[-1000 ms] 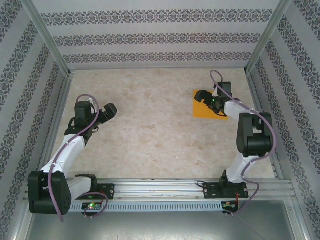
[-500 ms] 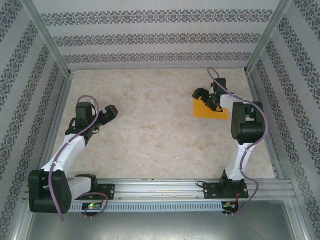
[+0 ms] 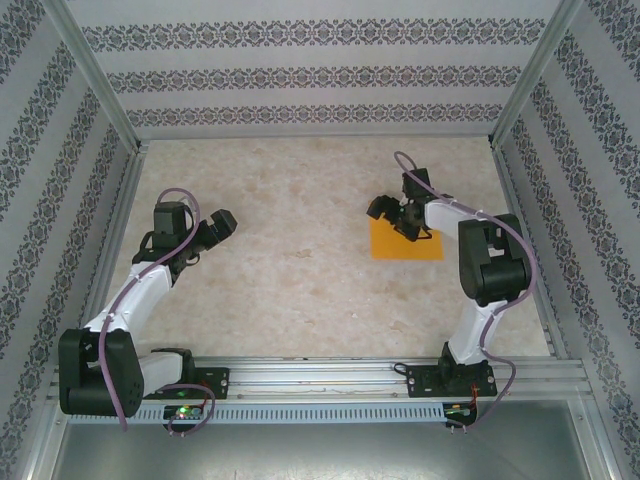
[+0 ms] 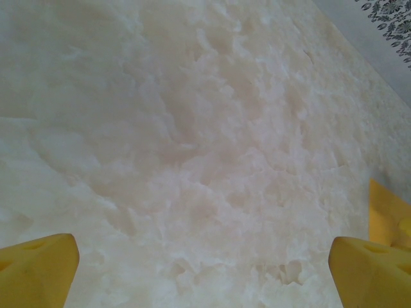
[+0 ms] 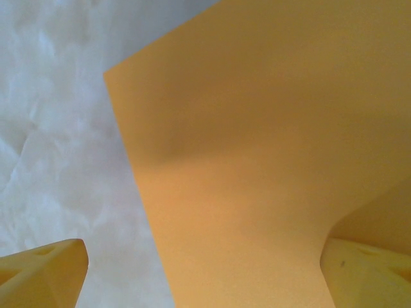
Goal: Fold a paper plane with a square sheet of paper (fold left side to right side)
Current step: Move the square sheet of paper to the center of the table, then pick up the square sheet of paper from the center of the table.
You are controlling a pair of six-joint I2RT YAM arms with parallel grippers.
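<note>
Square sheet of paper (image 3: 402,248): lying on pale marbled table (image 3: 300,290), right of centre, apparently not yet folded; thin plain orange, matte, bowing up slightly rather than dead flat. Straddled at the far left corner by right gripper (image 3: 393,212), jaws spread wide and clamping nothing, sliding the sheet left and toward the front of the table. Off to the left, left gripper (image 3: 218,222) parked fully open and empty above the table, well apart, likely waiting to pin.

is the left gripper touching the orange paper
No, in the overhead view the left gripper is far over on the left side, well apart from the orange paper lying on the right.
</note>
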